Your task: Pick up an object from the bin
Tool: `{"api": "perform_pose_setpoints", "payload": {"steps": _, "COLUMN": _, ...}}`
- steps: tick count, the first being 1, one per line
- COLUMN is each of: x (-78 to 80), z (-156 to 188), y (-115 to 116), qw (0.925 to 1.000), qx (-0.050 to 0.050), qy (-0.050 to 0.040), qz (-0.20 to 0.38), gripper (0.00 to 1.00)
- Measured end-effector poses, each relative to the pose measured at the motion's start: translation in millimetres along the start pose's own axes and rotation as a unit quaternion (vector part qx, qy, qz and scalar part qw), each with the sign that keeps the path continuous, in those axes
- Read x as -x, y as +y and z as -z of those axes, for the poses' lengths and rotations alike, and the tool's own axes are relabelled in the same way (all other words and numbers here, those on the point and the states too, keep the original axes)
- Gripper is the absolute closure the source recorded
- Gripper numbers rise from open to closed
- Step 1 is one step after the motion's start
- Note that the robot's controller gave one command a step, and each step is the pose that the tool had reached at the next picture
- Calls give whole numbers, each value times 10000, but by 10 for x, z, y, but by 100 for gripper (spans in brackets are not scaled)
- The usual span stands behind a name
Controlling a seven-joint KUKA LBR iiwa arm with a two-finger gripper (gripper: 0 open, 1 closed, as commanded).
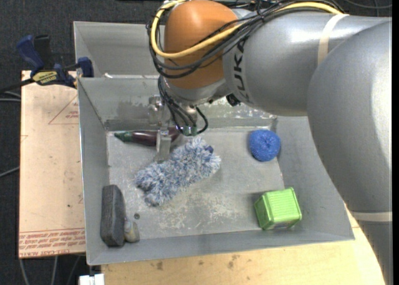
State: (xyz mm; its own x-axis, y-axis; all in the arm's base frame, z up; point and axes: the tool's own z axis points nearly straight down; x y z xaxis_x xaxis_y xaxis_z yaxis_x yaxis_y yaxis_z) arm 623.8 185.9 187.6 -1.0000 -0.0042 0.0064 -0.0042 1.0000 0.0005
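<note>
My gripper (163,142) hangs below the orange wrist cover in the back-left part of the bin. It comes down at the right end of a dark maroon pen-like thing with a green tip (137,136), which lies flat near the back wall. Just below and to the right of the gripper lies a fluffy blue-and-white duster head (179,170), whose upper edge touches or nearly touches the gripper. I see nothing lifted off the bin floor.
A blue fuzzy ball (265,145) rests at the right. A green ribbed block (278,209) sits near the front right corner. Along the left front lies a dark grey bar (112,215) with a small pebble (131,234) beside it. The arm covers the bin's back right.
</note>
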Motion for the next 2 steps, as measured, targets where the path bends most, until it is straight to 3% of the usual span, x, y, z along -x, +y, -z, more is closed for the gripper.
{"api": "perform_pose_setpoints", "payload": {"steps": 1, "x": -2, "z": 17, "y": -4, "qw": 10000, "qx": 1, "qy": -6, "qz": -4, "gripper": 0}}
{"api": "perform_pose_setpoints", "payload": {"steps": 2, "x": -259, "z": -59, "y": -510, "qw": 9836, "qx": -2, "qy": -34, "qz": 1802, "gripper": 100}}
